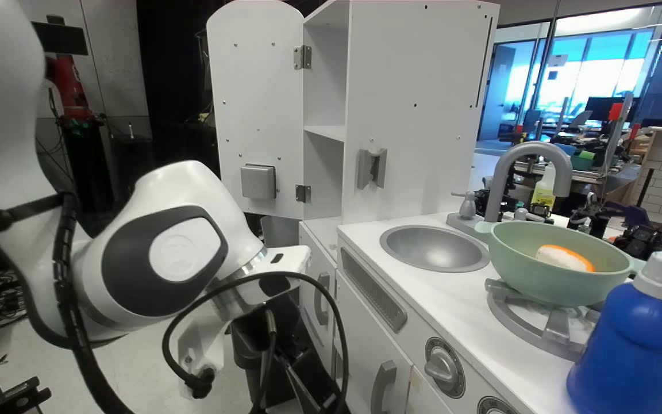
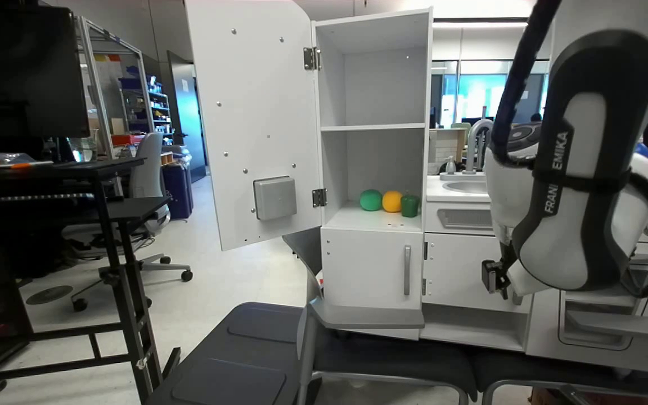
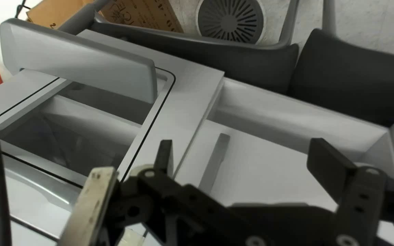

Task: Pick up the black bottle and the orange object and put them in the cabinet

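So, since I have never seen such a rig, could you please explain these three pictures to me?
The machine is a robot arm ending in a two-fingered hand. The wrist view comes from a camera on the arm, looking past its fingers at the lower front of a white toy kitchen. The exterior views come from two cameras outside the robot. On the worktop stand a pale green bowl, on a grey burner, and a blue bottle. The tall cupboard is open; below its shelf sit a green ball, an orange object and a dark green thing. The fingers are spread with nothing between them, so nothing is held.
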Tool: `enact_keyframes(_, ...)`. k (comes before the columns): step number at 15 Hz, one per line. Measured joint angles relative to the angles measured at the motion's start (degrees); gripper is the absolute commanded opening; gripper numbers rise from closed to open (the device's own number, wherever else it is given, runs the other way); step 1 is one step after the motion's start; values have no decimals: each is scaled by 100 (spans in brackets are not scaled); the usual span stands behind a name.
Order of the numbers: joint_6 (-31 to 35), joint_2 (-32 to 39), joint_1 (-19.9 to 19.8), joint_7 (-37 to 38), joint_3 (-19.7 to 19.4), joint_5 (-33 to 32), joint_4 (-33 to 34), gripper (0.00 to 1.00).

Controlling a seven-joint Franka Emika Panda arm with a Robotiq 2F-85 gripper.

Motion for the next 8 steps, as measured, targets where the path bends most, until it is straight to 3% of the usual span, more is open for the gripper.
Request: enact_keyframes(8, 65, -2389, 196, -2431, -57, -335, -2092, 100)
